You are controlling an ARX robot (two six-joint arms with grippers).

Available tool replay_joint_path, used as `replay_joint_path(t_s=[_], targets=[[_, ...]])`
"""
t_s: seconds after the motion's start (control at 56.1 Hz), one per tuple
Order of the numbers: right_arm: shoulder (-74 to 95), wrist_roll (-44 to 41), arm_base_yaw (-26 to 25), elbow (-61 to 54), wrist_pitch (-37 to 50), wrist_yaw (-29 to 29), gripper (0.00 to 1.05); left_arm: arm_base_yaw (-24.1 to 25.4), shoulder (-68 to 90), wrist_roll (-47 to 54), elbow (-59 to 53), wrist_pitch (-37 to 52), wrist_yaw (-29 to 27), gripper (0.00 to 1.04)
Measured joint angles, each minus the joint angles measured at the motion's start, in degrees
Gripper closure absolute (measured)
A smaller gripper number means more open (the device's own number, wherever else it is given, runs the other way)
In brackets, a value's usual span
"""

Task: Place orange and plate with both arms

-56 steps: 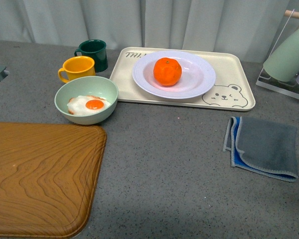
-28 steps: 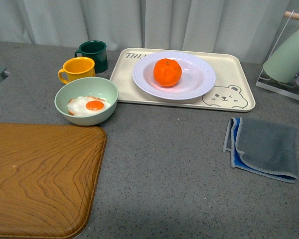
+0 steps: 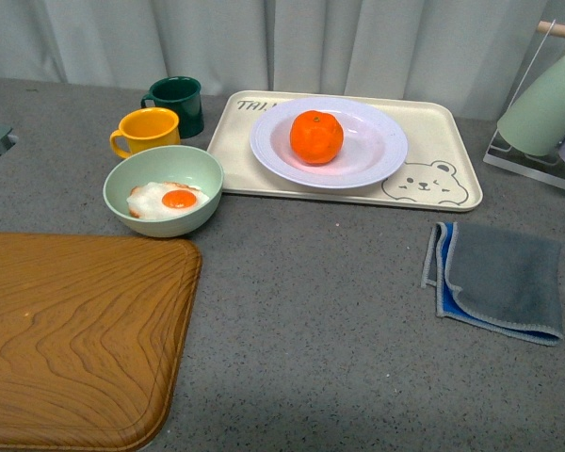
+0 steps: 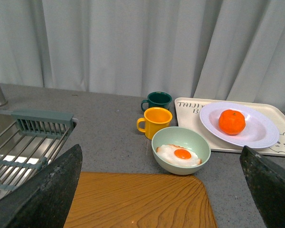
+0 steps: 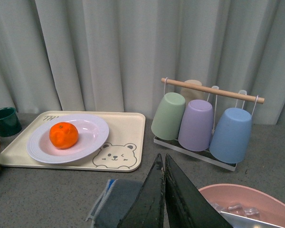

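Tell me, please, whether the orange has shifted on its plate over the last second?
No. In the front view the orange sits at the same spot in the plate, left of centre, with the bear tray and its bear drawing unchanged around it.

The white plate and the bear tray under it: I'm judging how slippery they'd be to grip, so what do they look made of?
The plate looks like glazed ceramic or melamine: smooth, glossy white, with soft highlights on its ridged rim. The look cannot settle which. The bear tray looks like matte cream plastic or bamboo fibre: flat, dull finish with a printed bear face and no shine.
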Motion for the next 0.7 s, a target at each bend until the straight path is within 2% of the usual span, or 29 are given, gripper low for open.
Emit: replay_joint_path(t_s=[0.428, 0.517, 0.696], targets=[[-6.12, 0.0, 0.0, 0.0, -6.03, -0.02, 1.04, 0.0, -0.02, 0.0, 0.0, 0.0, 0.02, 0.07], [-12.48, -0.02, 0.0, 0.04, -14.56, -0.17, 1.04, 0.0, -0.02, 0.0, 0.0, 0.0, 0.0, 0.07], [-15.76, -0.09, 0.0, 0.04, -16.13, -0.15, 1.02, 0.0, -0.02, 0.0, 0.0, -0.02, 0.0, 0.07]])
